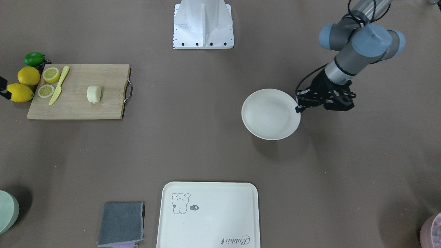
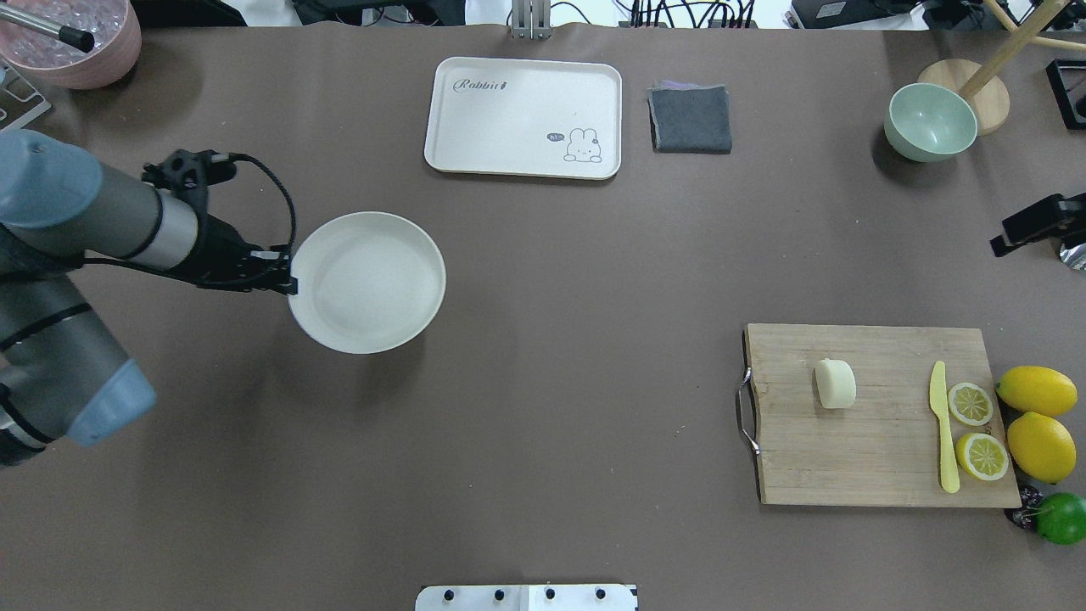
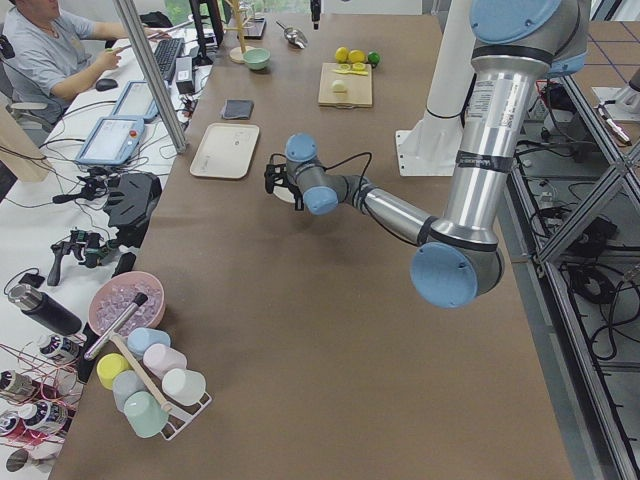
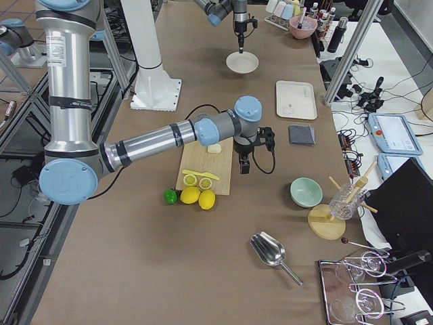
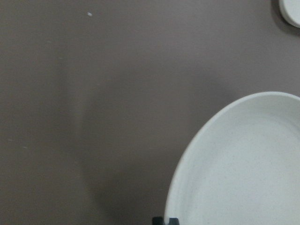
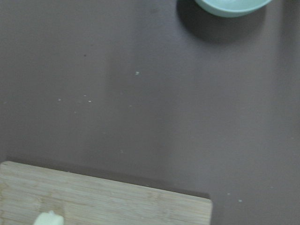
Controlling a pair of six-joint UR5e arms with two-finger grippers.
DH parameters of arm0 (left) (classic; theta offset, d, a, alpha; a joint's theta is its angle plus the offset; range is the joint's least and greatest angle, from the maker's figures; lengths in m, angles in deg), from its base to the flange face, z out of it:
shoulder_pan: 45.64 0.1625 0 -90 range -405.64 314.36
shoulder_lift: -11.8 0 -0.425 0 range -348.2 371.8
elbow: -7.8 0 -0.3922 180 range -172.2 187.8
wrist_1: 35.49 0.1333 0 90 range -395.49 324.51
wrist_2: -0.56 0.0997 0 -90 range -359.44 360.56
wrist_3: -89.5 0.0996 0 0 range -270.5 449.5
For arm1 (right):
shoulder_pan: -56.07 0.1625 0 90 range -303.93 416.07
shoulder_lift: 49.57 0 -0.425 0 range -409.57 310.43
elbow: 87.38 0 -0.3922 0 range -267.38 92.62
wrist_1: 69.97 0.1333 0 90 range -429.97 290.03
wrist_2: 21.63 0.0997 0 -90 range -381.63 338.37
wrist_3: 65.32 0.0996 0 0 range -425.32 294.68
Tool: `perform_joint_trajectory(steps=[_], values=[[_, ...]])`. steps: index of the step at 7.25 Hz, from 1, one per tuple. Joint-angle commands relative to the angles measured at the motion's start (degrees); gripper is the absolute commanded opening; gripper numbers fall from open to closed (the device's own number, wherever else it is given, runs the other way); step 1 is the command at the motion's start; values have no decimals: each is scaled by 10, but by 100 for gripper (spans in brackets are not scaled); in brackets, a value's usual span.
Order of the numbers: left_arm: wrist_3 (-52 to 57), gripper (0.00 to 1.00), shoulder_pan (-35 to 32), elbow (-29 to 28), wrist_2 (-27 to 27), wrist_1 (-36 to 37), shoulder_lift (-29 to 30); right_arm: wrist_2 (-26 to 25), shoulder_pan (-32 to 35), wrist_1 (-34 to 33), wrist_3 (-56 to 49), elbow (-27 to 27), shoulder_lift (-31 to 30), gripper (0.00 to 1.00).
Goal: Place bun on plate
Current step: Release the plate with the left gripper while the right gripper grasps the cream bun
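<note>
One pale cream loaf-shaped bun (image 2: 836,383) shares the single wooden cutting board (image 2: 882,458) with two lemon halves (image 2: 970,404), two whole yellow lemons (image 2: 1035,390) just alongside, well apart from the one round off-white plate (image 2: 366,283). Now the left gripper (image 2: 290,285) pinches that plate's rim, jaws nearly together; the right gripper (image 4: 243,166) is wide open and empty. One cream rectangular tray (image 2: 509,127) reads "Rabbit".

The cream tray (image 2: 522,119) carries the script word "Rabbit" in one corner; the small dark speech bubble beside its rabbit drawing reads "hi~".
</note>
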Motion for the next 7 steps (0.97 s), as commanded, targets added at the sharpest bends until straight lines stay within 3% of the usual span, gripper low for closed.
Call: perform_joint_trajectory(steps=[1,2,5,7], values=[[-70,0,93,-5,97,106,115,-23,-95,0,99,27,29,98],[-78,0,125,-13,131,116,135,-31,-136,0,111,34,29,98],[-106,0,151,-73,149,111,180,-113,-270,0,230,30,54,97],[-108,0,155,-93,159,89,183,-114,-269,-1,223,16,29,91]])
